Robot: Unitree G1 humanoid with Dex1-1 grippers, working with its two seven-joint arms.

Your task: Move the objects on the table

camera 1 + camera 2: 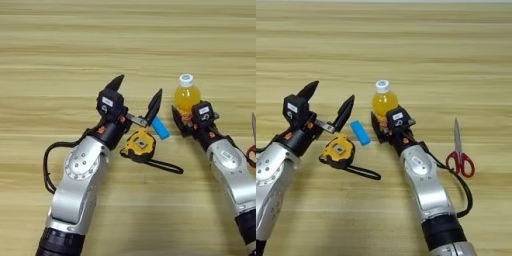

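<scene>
I'd keep the right claw (pixel 387 131) low on the orange drink bottle (pixel 384 102), which it seems to grip, so it stays upright (white cap, mid-counter). My left claw (pixel 136 95) hangs released above the tape measure (pixel 139 146), with the blue block (pixel 160 127) just right.

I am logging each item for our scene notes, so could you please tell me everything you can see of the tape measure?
The tape measure has a rounded yellow case with black edges and a yellow centre bearing a small pale label, and looks like plastic. It lies flat on the wooden table. A thin black strap trails from it toward the right. It sits just below the open left gripper, whose fingers hang above it, and beside the small blue block. Nothing touches it apart from the table.
</scene>
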